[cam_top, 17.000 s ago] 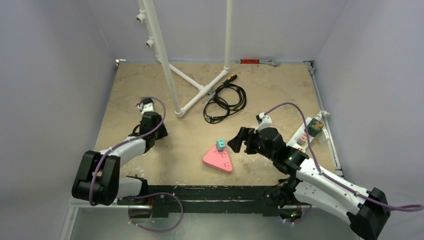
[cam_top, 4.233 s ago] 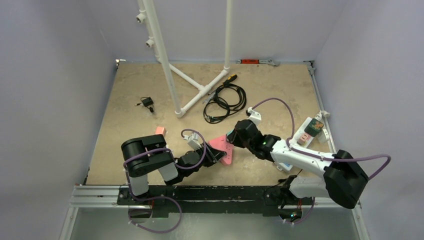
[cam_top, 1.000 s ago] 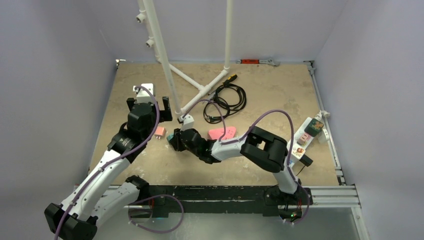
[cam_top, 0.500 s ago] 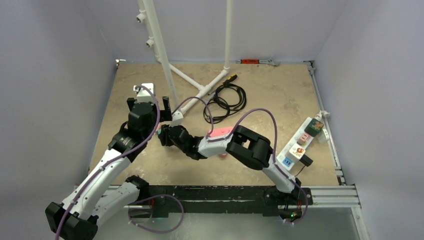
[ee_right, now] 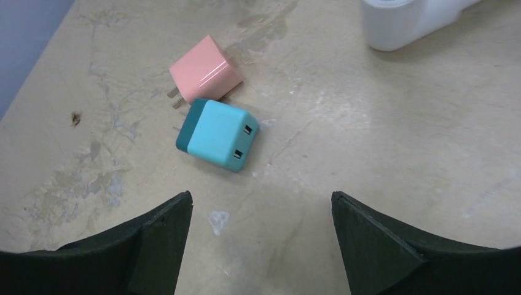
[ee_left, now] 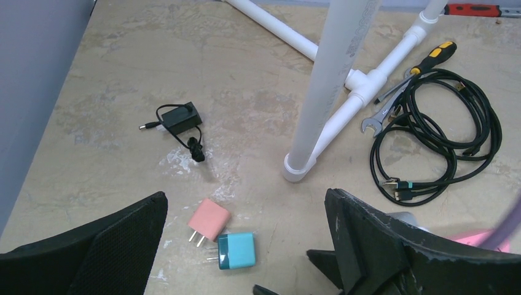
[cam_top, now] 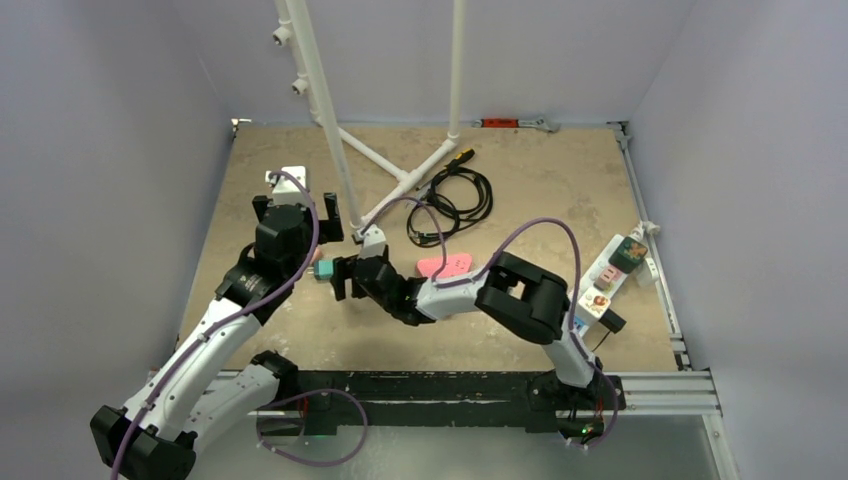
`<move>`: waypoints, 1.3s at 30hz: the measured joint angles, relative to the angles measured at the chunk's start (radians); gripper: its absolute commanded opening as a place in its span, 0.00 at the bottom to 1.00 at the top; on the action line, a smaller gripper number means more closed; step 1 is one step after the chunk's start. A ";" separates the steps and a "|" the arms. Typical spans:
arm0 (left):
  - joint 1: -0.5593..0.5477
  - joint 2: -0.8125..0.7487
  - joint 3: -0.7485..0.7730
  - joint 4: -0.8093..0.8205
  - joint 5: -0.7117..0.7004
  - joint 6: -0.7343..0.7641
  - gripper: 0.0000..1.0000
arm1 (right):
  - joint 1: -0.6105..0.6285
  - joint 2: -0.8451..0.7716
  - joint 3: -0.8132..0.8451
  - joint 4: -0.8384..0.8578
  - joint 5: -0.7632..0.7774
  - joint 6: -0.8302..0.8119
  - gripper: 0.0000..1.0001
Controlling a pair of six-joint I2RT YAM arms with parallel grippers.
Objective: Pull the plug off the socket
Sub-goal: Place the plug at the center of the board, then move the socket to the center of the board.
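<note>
A teal plug (ee_right: pixel 218 135) lies on its side on the table, free of the socket, its prongs toward a pink plug (ee_right: pixel 204 69) that touches it. Both also show in the left wrist view: teal plug (ee_left: pixel 236 250), pink plug (ee_left: pixel 209 219). The pink triangular socket (cam_top: pixel 445 266) lies to the right, beside the right forearm. My right gripper (ee_right: pixel 261 196) stands open just short of the teal plug with nothing between its fingers. My left gripper (ee_left: pixel 246 195) hangs wide open above both plugs, holding nothing.
A white pipe frame (cam_top: pixel 340 150) stands just behind the plugs, its foot (ee_left: pixel 302 167) close by. A coiled black cable (cam_top: pixel 450 205), a screwdriver (ee_left: pixel 433 56) and a wrench lie beyond. A small black adapter (ee_left: pixel 178 118) is at far left; a white power strip (cam_top: pixel 610 275) at right.
My right gripper has opened and let go of the teal plug, which now lies beside the pink plug, and has drawn back a little to the right. The left arm has risen and its gripper has opened.
</note>
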 measured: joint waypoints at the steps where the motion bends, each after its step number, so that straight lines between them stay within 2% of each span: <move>1: 0.000 -0.001 0.000 0.000 0.000 0.000 0.99 | 0.000 -0.032 -0.035 -0.002 0.006 0.000 0.87; 8: 0.000 -0.006 0.000 -0.002 0.000 0.000 0.99 | 0.000 -0.293 -0.235 -0.037 0.023 0.012 0.91; 11: 0.000 -0.012 0.000 -0.003 0.005 0.000 0.99 | 0.000 -0.435 -0.304 -0.099 0.039 0.026 0.96; 16: 0.000 -0.029 0.000 -0.003 0.027 0.000 0.99 | -0.002 -0.701 -0.399 -0.275 0.073 0.046 0.99; 20: 0.000 -0.031 0.000 -0.003 0.043 0.000 0.99 | -0.051 -0.834 -0.436 -0.435 0.082 0.078 0.99; 28: 0.000 -0.035 0.000 -0.003 0.074 0.000 0.99 | -0.401 -1.004 -0.520 -0.725 0.126 0.124 0.99; 36: 0.000 -0.050 0.000 -0.003 0.110 -0.002 0.99 | -0.842 -1.012 -0.521 -0.752 0.146 0.100 0.99; 39: 0.000 -0.048 0.000 -0.003 0.126 -0.003 0.99 | -0.952 -1.023 -0.521 -0.776 0.179 0.101 0.99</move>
